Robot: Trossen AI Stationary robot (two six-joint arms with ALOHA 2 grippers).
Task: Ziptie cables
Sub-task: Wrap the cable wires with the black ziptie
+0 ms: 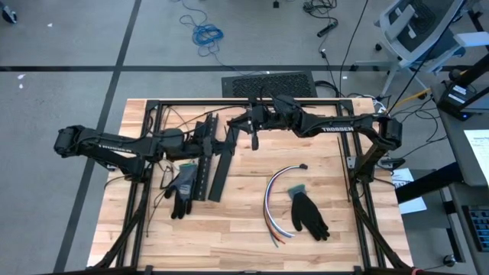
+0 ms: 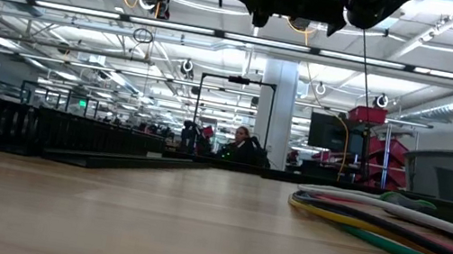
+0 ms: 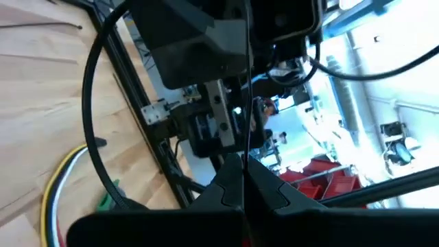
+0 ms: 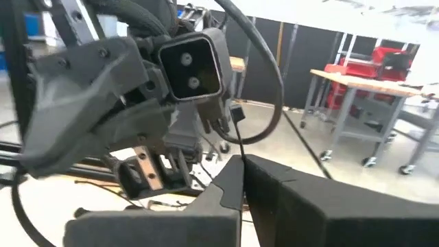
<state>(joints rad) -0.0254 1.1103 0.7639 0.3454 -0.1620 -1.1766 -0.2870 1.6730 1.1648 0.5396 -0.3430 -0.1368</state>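
The cables, a curved bundle of white, grey, orange and blue wires, lie flat on the wooden table right of centre; the low view shows them near the right edge. High over the table's far middle, my left gripper and my right gripper meet tip to tip, both pointing level. Each is shut on one thin black zip tie, which bows out in a wide loop beside them. In the left wrist view the left fingers face the right gripper. My left gripper pinches a thin straight run of the zip tie between its two shut fingertips, coming at it level from the table's left. The tie is clear of the table and runs on toward the right gripper. My right gripper pinches the tie's thin strand between its shut fingertips, level from the table's right. Just beyond the fingers the strand reaches a small square head close to the left gripper's tips, and the loop curves away from there.
One black slotted strip and one plain black strip lie on the table's left half. A dark glove lies beside them and another right of the cables. The black frame borders the table. Bare wood shows along the near edge.
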